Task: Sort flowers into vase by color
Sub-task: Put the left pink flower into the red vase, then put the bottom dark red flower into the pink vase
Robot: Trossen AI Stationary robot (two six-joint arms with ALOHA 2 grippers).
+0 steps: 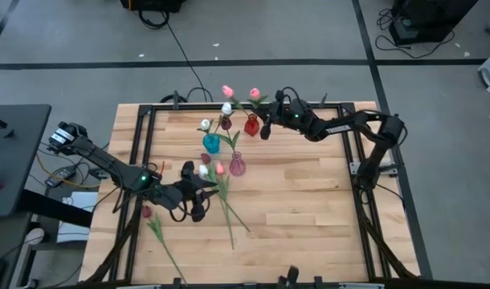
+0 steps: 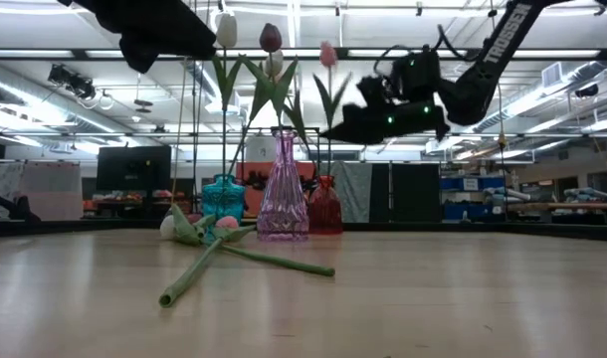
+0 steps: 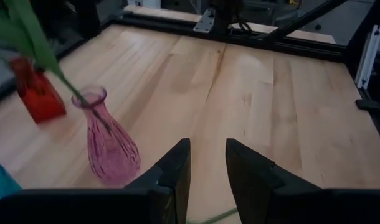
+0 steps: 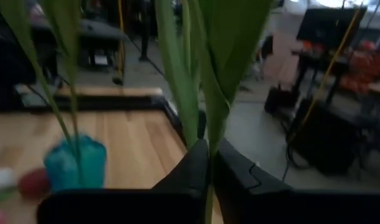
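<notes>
Three vases stand at the table's far middle: teal (image 1: 211,144), red (image 1: 251,126) and pink glass (image 1: 237,167). Tulips with pink (image 1: 227,91), white (image 1: 226,108) and dark red (image 1: 226,124) heads stand in them. Three tulips (image 1: 221,189) lie on the wood beside the pink vase, and a dark red one (image 1: 147,212) lies near the left front. My left gripper (image 1: 194,193) hovers open over the lying tulips, touching nothing. My right gripper (image 1: 266,127) is shut on a pink tulip (image 2: 328,55) by the red vase (image 2: 324,205). My right gripper pinches the pink tulip's thin green stem (image 4: 208,186) between its two fingers, below the leaves (image 4: 205,74). The fingers come level from the table's right and lie across the stem. The tulip stands upright, and its stem runs down to the red vase's mouth (image 2: 324,181).
A dark metal frame (image 1: 149,107) runs round the wooden top. The right half of the table (image 1: 309,209) is bare wood. The pink glass vase (image 3: 112,146) stands close ahead of my left gripper (image 3: 207,168), with the red vase (image 3: 37,96) behind it.
</notes>
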